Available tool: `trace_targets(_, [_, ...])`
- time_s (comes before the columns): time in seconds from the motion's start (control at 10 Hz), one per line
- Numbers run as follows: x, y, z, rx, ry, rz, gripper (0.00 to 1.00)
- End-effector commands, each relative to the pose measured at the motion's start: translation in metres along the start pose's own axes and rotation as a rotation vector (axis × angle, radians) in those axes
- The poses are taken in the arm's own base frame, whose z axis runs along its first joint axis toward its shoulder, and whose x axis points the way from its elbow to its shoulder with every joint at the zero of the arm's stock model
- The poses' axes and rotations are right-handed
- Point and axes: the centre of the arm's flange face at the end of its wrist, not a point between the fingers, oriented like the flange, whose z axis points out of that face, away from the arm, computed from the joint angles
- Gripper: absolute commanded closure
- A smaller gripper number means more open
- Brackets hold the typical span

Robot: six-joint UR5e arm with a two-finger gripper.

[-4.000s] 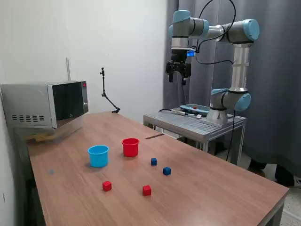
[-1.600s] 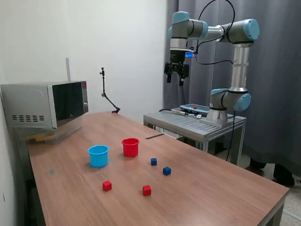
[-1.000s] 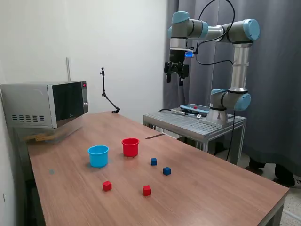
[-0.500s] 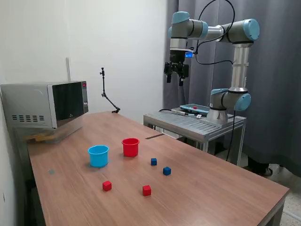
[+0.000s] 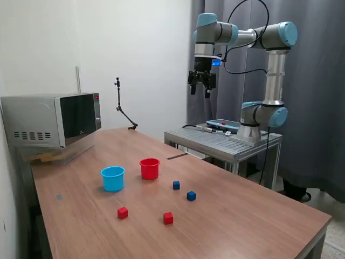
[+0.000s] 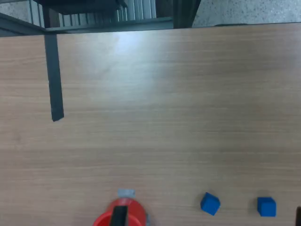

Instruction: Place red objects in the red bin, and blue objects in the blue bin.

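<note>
My gripper (image 5: 200, 90) hangs open high above the table's far edge and holds nothing. On the wooden table (image 5: 253, 216) the red bin (image 5: 149, 168) stands beside the blue bin (image 5: 112, 178). Two blue objects (image 5: 176, 185) (image 5: 191, 196) lie toward the exterior view's right of the bins. Two red objects (image 5: 123, 212) (image 5: 168, 218) lie nearer the front. In the wrist view one dark fingertip (image 6: 118, 217) overlaps the red bin (image 6: 135, 217), and both blue objects (image 6: 210, 203) (image 6: 266, 206) show. The blue bin and red objects are outside that view.
A microwave (image 5: 51, 121) sits at the table's back, on the exterior view's left. A thin black stand (image 5: 123, 110) rises by the wall. The arm's base is on a metal side table (image 5: 223, 141). A dark strip (image 6: 54, 80) lies on the tabletop near that edge.
Since the oldest frame my gripper has shifted a little toward the exterior view's left. It has held still over the last second. Cups and cubes have not moved.
</note>
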Motion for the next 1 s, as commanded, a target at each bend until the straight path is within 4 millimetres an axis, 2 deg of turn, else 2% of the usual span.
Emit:
trace_targets(0.0, [0.0, 0.0, -0.001, -0.005, 0.0, 0.002, 0.0])
trace_targets(0.4, [0.0, 0.002, -0.006, -0.019, 0.01, 0.012, 0.0])
trace_targets(0.5, [0.0, 0.009, 0.002, -0.013, 0.012, 0.056, 0.0])
trace_targets(0.6, [0.002, 0.023, 0.021, 0.004, 0.011, 0.111, 0.0])
trace_targets(0.9, [0.012, 0.061, 0.063, -0.024, 0.014, 0.186, 0.0])
